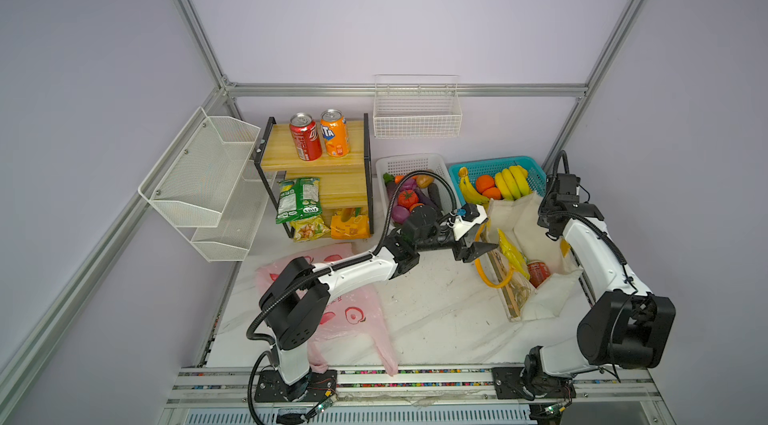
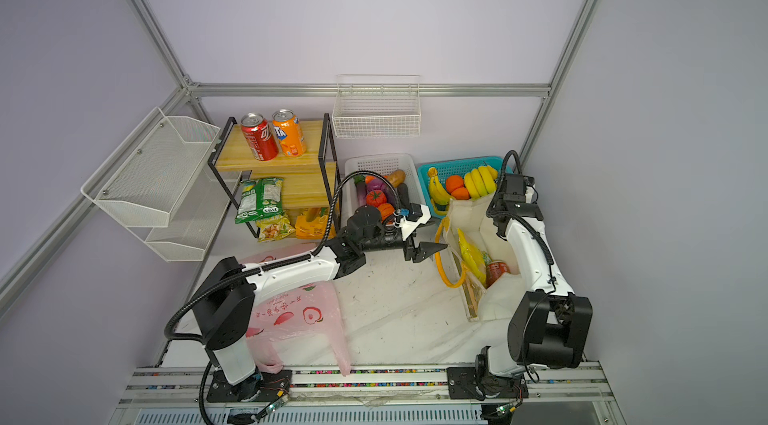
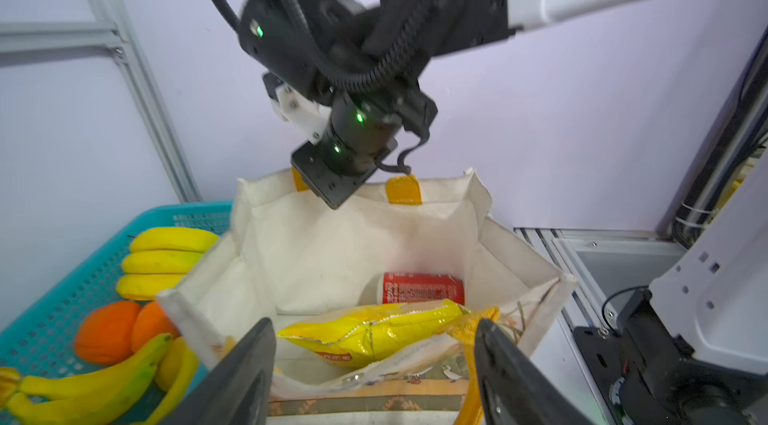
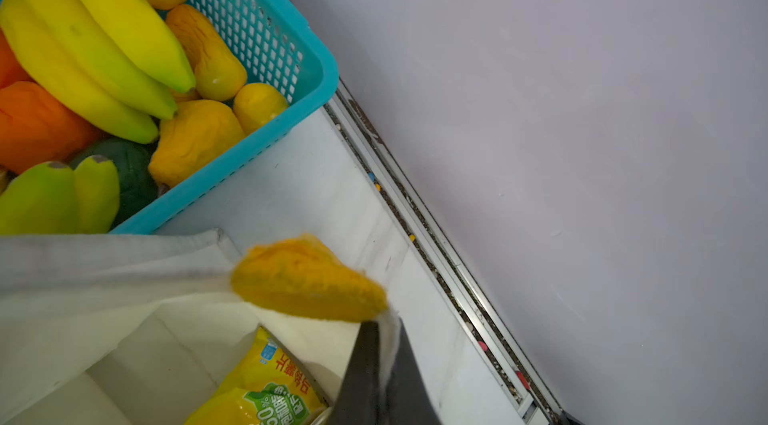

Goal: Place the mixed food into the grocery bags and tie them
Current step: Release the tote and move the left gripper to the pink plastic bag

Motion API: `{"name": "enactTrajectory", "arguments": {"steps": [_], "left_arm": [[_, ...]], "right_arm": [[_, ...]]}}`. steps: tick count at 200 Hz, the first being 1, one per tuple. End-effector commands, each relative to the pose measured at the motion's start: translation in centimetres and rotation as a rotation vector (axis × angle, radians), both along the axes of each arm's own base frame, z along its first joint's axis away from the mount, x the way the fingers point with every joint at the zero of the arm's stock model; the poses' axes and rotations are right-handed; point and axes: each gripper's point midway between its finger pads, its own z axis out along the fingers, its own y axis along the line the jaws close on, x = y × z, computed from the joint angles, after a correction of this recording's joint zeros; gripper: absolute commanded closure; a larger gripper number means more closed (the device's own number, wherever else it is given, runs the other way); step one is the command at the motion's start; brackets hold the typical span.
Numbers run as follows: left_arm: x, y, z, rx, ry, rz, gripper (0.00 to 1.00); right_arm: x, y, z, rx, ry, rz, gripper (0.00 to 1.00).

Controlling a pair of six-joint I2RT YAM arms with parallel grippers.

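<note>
Two task foods, a yellow crinkled chip packet [image 3: 374, 333] and a red soda can [image 3: 422, 288], sit inside the cream cloth tote with yellow handles [image 1: 524, 222], which stands open at the right of the white marbled table [image 1: 436, 310]; the right gripper [image 4: 379, 362] is pinched tight on the tote's far rim beside a yellow handle [image 4: 307, 277]; the left gripper [image 1: 484, 248] hovers at the near rim, jaws spread apart, gripping nothing; the thin pink plastic bag with peach prints [image 1: 353, 315] lies flat under the left arm [image 1: 353, 273]; a toy red tomato [image 1: 407, 197] rests among other toy vegetables [image 1: 401, 214] in the white slotted basket [image 1: 415, 161]; just beside the tote, yellow bananas [image 1: 513, 182] fill a teal basket [image 1: 494, 163].
</note>
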Motion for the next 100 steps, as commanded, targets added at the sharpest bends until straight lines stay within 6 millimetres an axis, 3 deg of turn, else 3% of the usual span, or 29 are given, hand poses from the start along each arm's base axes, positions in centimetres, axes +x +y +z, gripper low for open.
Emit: {"name": "enactTrajectory", "arguments": {"steps": [1,44,56,60,72,91,100], "left_arm": [[1.1,3.1,2.4,-0.067,0.041,0.119,0.25],[3.5,9.6,1.7,-0.042,0.159,0.456,0.25],[4.0,11.7,0.4,-0.019,0.216,0.554,0.25],[3.6,13.0,1.2,-0.036,0.228,0.587,0.25],[3.8,15.7,-0.1,-0.005,0.307,0.699,0.25],[3.1,20.8,-4.1,0.103,0.44,0.865,0.24],[2.5,23.4,-5.9,0.137,0.491,0.942,0.24]], "right_arm": [[0.4,-2.0,3.7,-0.098,-0.088,-0.079,0.86],[1.0,-1.8,7.4,-0.102,-0.203,-0.071,0.53],[1.3,-1.3,8.5,-0.076,-0.245,-0.042,0.47],[1.6,-0.7,8.8,-0.065,-0.259,-0.024,0.43],[2.0,1.0,10.2,-0.059,-0.299,0.024,0.38],[2.8,5.3,12.5,-0.056,-0.371,0.133,0.35],[2.4,7.8,14.6,-0.041,-0.442,0.2,0.32]]}}
